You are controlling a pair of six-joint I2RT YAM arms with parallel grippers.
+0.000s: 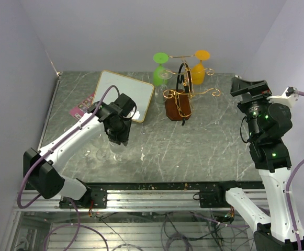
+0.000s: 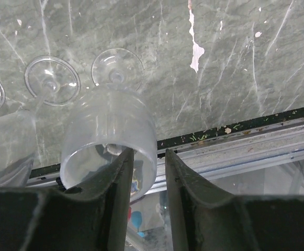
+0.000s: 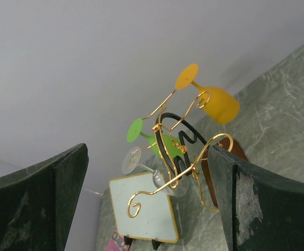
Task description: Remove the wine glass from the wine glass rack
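The gold wire wine glass rack [image 1: 179, 99] stands on its brown block at the back centre. A green glass [image 1: 159, 73], an orange glass [image 1: 199, 69] and a clear glass [image 1: 165, 79] hang on it. In the right wrist view the rack [image 3: 179, 140] and the clear glass [image 3: 165, 180] show ahead. My right gripper [image 1: 247, 85] is open and empty, well right of the rack. My left gripper [image 1: 118, 137] hangs over a clear wine glass [image 2: 110, 136] standing on the table. Its fingers [image 2: 117, 193] straddle the rim with a small gap.
Two more clear glasses [image 2: 52, 78] stand left of that one. A gold-framed whiteboard [image 1: 124, 94] leans left of the rack, with a pink card [image 1: 81, 107] beside it. The table's front rail [image 1: 157, 197] is close to the standing glasses.
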